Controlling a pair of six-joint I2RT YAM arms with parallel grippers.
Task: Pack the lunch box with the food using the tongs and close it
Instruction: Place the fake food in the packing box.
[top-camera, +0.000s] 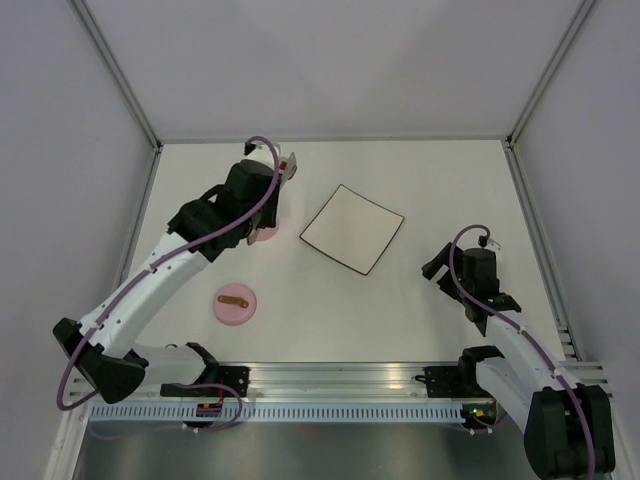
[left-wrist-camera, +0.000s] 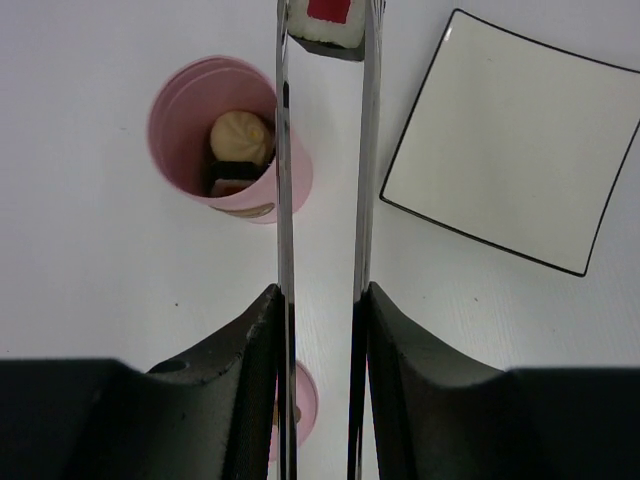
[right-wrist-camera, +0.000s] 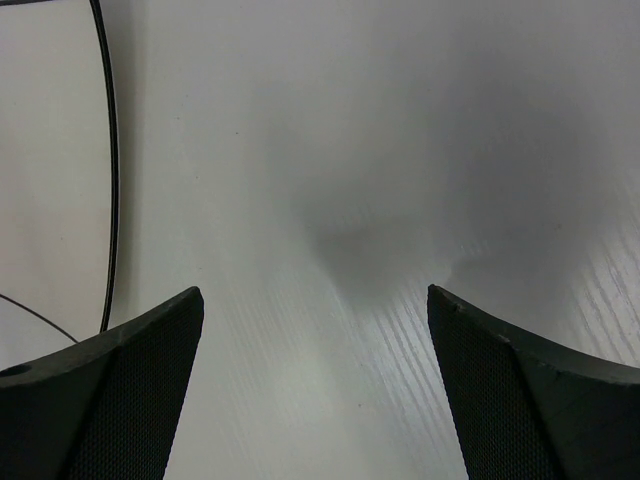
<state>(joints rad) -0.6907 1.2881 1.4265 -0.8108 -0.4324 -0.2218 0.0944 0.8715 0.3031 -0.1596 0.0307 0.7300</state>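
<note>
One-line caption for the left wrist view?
Left pincer clamps tongs pinching a sushi roll near the open, partly filled lunch box; white plate alongside.

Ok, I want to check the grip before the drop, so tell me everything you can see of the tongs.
The tongs are two long, thin, mirror-bright metal arms running almost parallel up the left wrist view. The left gripper is shut on them, squeezing each arm from outside. Their tips pinch a red-centred sushi roll, hanging just right of the open pink lunch box. Their joined end is out of sight.
</note>
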